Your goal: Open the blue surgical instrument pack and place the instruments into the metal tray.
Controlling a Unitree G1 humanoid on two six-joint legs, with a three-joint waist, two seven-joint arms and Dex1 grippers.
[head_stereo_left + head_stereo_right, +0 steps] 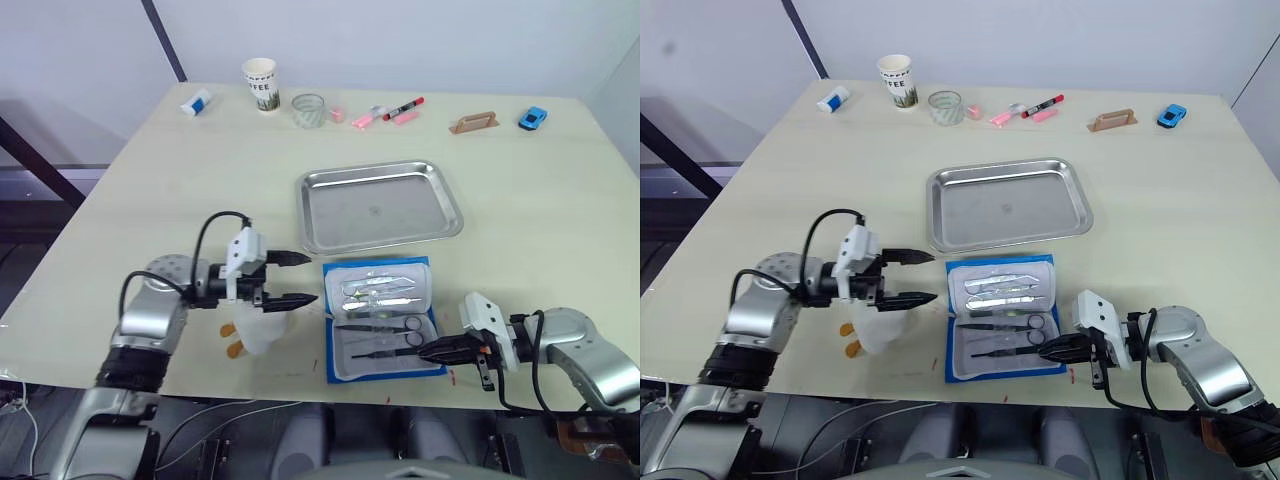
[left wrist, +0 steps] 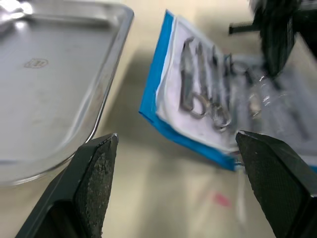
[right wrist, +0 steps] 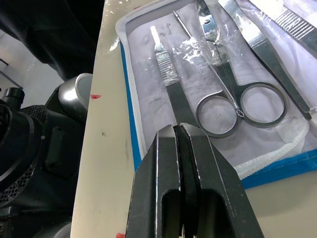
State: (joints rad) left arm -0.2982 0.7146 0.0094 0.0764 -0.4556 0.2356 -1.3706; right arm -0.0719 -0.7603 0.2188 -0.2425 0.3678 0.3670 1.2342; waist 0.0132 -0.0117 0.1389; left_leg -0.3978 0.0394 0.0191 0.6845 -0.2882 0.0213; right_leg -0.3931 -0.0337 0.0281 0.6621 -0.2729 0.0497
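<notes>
Blue folding instrument pack open near table's front edge, thin steel instruments inside. Shiny rectangular steel tray just behind. Left gripper left of pack; right gripper at its right front corner.

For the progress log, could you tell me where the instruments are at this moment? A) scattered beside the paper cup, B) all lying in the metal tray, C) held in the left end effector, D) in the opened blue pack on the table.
D: the instruments lie in rows on the pale lining of the opened blue surgical instrument pack, while the metal tray beyond it holds none.
</notes>
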